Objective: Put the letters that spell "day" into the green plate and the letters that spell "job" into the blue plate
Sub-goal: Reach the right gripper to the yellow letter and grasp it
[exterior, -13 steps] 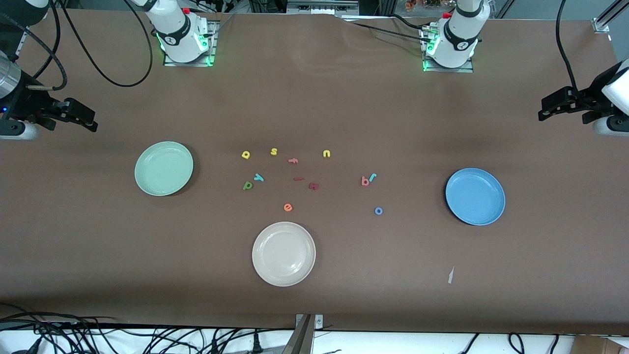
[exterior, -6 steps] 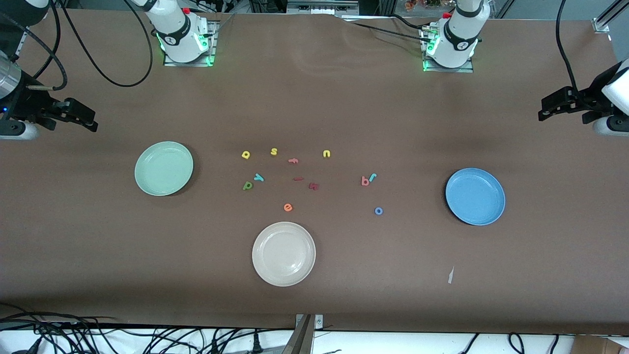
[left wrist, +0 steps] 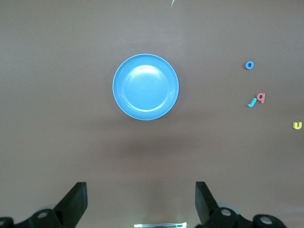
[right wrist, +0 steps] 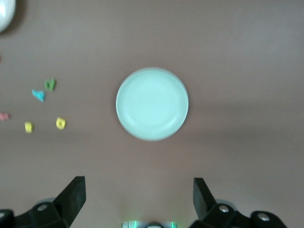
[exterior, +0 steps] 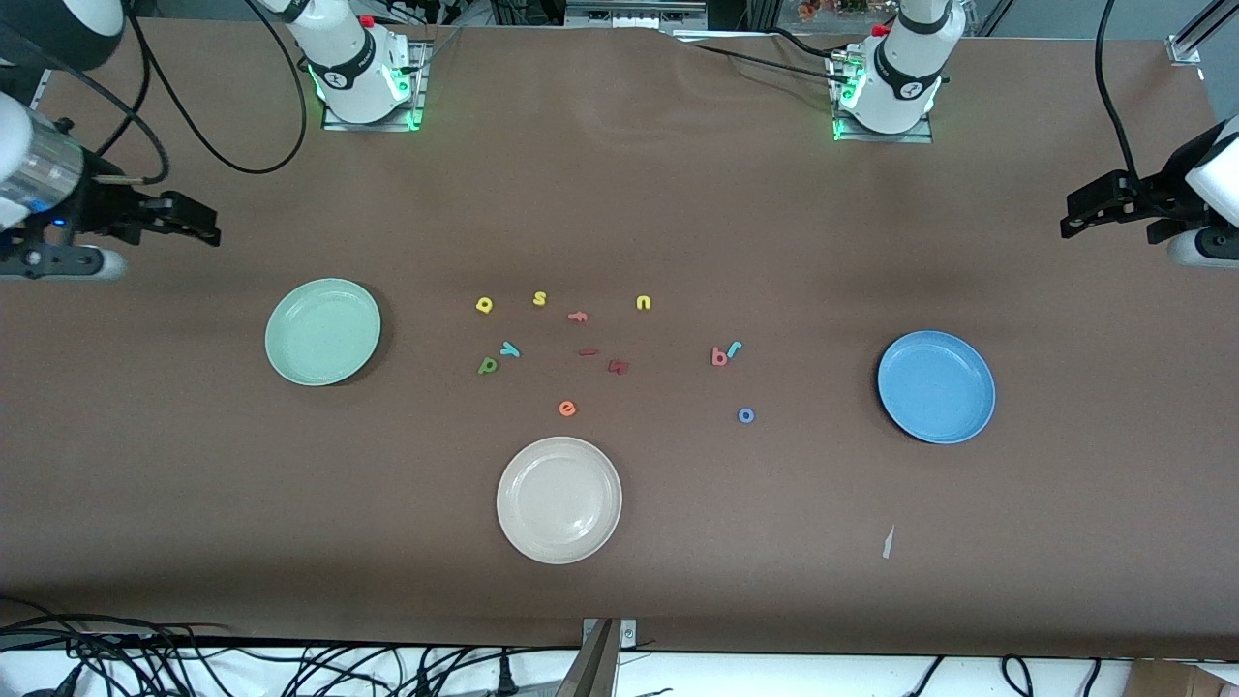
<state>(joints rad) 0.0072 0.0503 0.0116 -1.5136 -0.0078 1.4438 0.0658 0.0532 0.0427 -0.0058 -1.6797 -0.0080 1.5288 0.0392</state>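
Fingers wide apart, nothing held, on left gripper (exterior: 1072, 225) and right gripper (exterior: 205, 232) (both over bare table ends). Day letters (exterior: 496, 350) beside green plate (exterior: 322, 331); job letters (exterior: 733, 373) near blue plate (exterior: 936, 386).

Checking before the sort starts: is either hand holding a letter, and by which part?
Nothing is held: left hand and right hand are both open and empty.

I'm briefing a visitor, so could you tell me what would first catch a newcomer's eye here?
Three round plates stand out: the green plate toward the right arm's end, the blue plate toward the left arm's end, and a cream-white plate nearest the front camera. Between them lies a scatter of tiny foam letters; all plates are empty.
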